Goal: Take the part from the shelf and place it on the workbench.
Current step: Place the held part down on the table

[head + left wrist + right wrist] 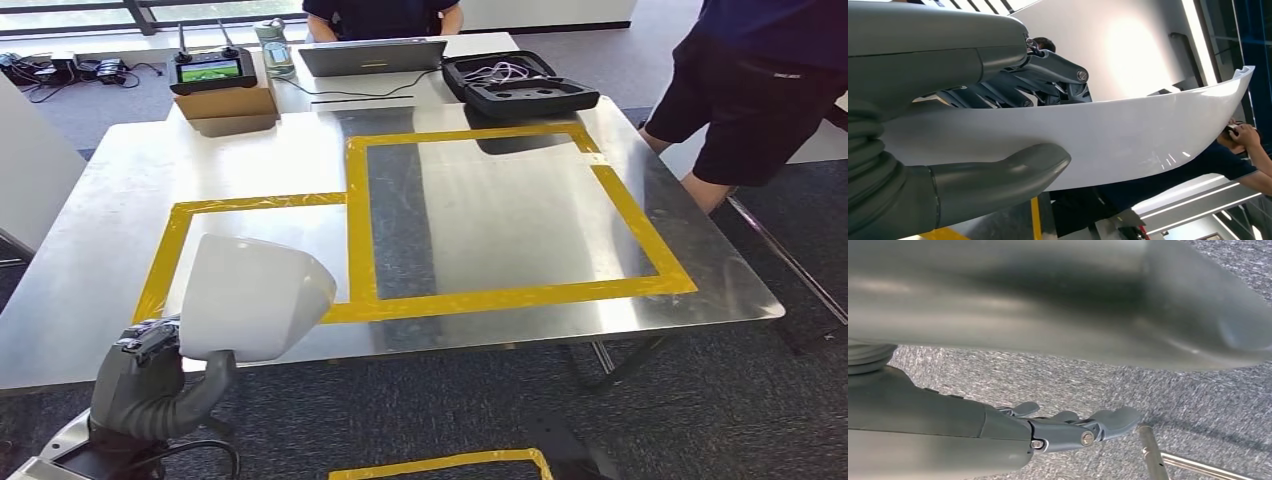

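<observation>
Left hand (150,370) fingers (1048,80) and thumb clamp the white part (250,297); right hand (1058,427) hangs empty, fingers straight.

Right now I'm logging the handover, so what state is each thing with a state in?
white part: held above the workbench's near edge, not yet set down
left hand: grips the part
right hand: holds nothing, fingers apart
black case: lid open
laptop: open

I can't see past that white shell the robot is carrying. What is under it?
Under the white part lies the steel table with a yellow tape outline; the outline's near corner is covered. The left hand holds the part from below.
</observation>
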